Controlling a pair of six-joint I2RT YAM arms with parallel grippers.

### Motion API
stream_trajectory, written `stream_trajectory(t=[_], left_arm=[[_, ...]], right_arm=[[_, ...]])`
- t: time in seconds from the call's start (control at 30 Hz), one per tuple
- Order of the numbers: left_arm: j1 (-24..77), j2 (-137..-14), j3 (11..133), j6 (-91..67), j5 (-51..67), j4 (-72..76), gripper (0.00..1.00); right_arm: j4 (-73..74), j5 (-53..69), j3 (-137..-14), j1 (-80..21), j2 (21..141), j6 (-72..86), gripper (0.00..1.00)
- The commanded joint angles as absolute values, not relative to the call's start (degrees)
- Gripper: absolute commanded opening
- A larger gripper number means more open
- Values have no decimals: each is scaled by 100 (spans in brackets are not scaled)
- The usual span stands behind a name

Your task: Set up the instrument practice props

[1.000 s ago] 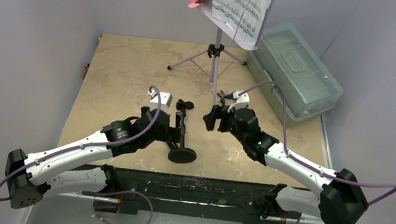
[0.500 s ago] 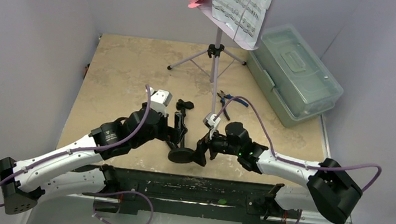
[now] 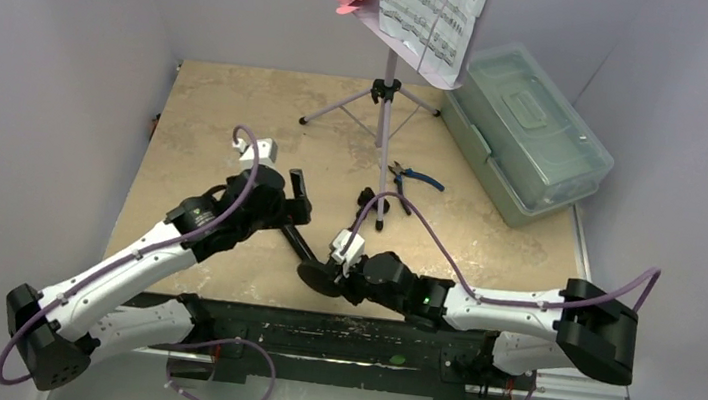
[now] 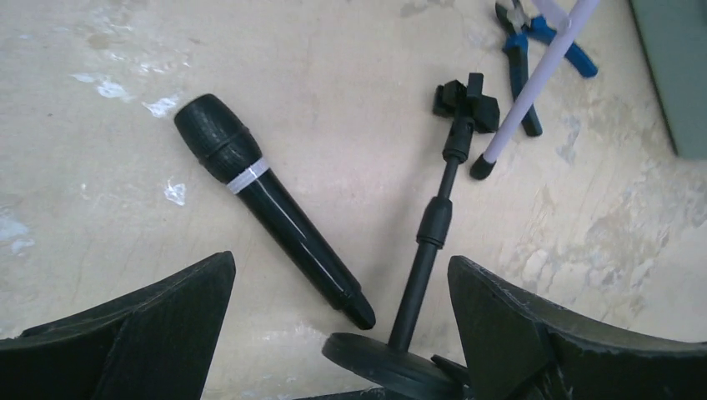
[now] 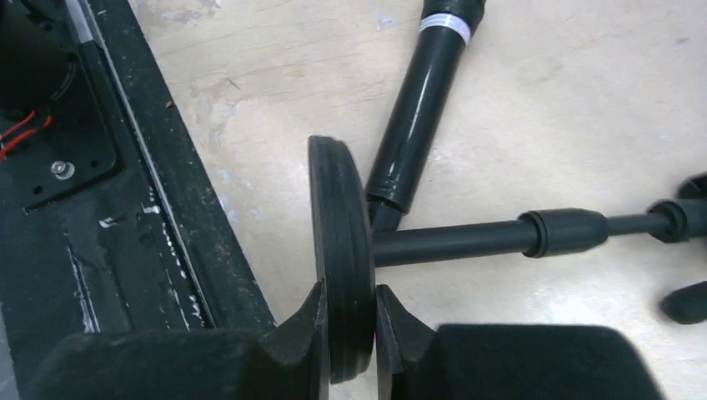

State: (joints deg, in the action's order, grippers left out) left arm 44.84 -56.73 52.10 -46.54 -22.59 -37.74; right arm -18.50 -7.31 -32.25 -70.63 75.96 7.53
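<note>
On my feed the mic stand point(image 4: 433, 225) has a smooth, satin-black pole and a matt disc base with a ridged rim. Beside the mic stand, the microphone point(image 4: 271, 212) has a glossy black barrel and a matt, finely textured head. Under it the tabletop point(image 4: 333, 100) looks like mottled beige stone, matt and scuffed. Past the mic stand's clip are the music stand point(image 4: 534, 83), a smooth lavender tube, and the pliers point(image 4: 518, 71), with shiny blue grips. The jaws of my left gripper point(image 4: 338, 275) and right gripper point(image 5: 348, 292) look like grainy matt black plastic.
</note>
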Motion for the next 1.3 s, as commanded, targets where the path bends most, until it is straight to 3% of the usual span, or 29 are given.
stream_trajectory(t=[0.0, 0.17, 0.33, 0.53, 0.73, 0.97, 1.1, 1.27], left_arm=[[4116, -5104, 5656, -4793, -2343, -3848, 100], [4085, -5382, 6300, -4454, -2227, -3979, 100], [4077, -5719, 6785, -4189, -2151, -4012, 100], [4078, -5762, 6635, -4401, -2231, -3954, 100], [4083, -5798, 6248, -4649, -2137, -3874, 100], [4011, -6339, 6396, -4015, -2279, -3584, 100], [3699, -7118, 6932, -3456, -2110, -3840, 87], [3184, -7613, 6932, -3236, -1553, -3756, 79]], right_arm=[[-1739, -1877, -3568, -7170, 7007, 401, 0], [-1206, -1268, -3796, -7183, 6593, -293, 0], [-902, 351, -4028, -7181, 6397, -1097, 0], [-2252, 1683, -3520, -7059, 6530, -1742, 0], [-2862, 2571, -3594, -6283, 7203, -1597, 0], [-1362, 2447, -4091, -6465, 7194, -2517, 0], [-1182, 2197, -3937, -6580, 6728, -2502, 0], [-1063, 2068, -3919, -6617, 6393, -2319, 0]])
